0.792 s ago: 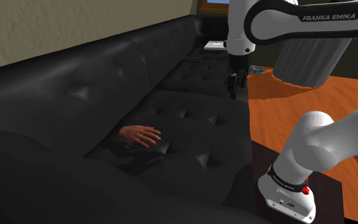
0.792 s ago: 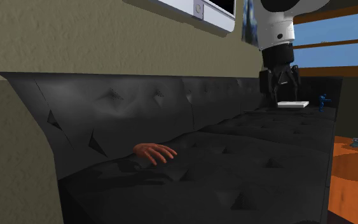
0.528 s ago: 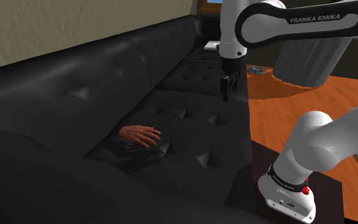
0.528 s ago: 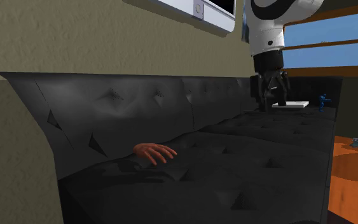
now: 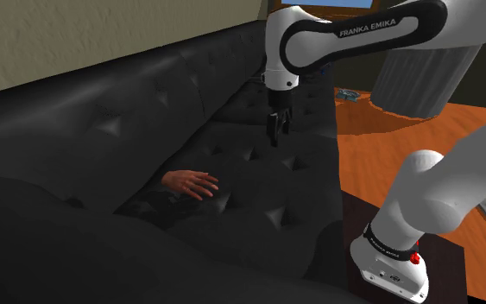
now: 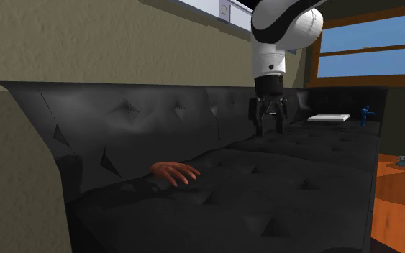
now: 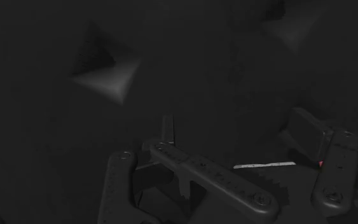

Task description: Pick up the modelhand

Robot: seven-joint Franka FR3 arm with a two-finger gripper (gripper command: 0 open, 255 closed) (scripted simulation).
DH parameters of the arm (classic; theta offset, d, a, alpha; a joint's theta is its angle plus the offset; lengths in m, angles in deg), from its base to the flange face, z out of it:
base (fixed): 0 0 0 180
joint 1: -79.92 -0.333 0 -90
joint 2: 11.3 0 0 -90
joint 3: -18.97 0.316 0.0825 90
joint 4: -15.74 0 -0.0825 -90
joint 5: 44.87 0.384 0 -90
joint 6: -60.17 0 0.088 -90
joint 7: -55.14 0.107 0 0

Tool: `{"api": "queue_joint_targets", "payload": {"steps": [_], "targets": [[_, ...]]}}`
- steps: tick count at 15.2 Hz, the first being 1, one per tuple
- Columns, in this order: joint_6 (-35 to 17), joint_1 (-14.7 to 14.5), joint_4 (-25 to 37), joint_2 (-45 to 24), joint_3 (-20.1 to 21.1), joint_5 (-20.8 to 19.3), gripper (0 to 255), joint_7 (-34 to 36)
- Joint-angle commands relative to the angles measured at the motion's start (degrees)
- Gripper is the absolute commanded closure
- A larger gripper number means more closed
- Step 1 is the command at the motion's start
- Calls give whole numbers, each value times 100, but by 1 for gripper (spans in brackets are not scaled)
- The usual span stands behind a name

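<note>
Black tufted upholstery sets the scene: a long dark sofa (image 5: 103, 117) sweeps in from the left of the shoulder view, with a beige wall above it. Left of centre in that frame lies the modelhand (image 5: 191, 183), flesh-coloured and palm down. Its wrist is tucked into the crease at the back of the seat and its fingers are fanned toward the frame's right. The second exterior view puts the modelhand (image 6: 177, 172) lower left of centre on the sofa (image 6: 121, 118), resting on the cushion with nothing touching it. Moving right, the gripper (image 5: 274, 136) hangs in the upper middle of the shoulder view, pointing straight down over the seat, well apart from the modelhand and above and to the right of it. In the second exterior view the gripper (image 6: 268, 131) sits right of centre, its fingers spread and nothing between them. The dim wrist view agrees: the fingers (image 7: 121, 191) stand apart over the dark cushion. Further right in the second exterior view, a flat white item (image 6: 329, 117) and a small blue figure (image 6: 366, 114) rest at the sofa's far end. Orange flooring (image 5: 405, 138) fills the right of the shoulder view, with the white arm base (image 5: 394, 259) at lower right.
</note>
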Motion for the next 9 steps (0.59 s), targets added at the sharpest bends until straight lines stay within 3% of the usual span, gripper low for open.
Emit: {"api": "queue_joint_targets", "payload": {"steps": [1, 9], "targets": [[-222, -106, 150, -355, 19, 212, 0, -85], [-792, -438, 1099, -1834, 108, 1018, 0, -574]]}}
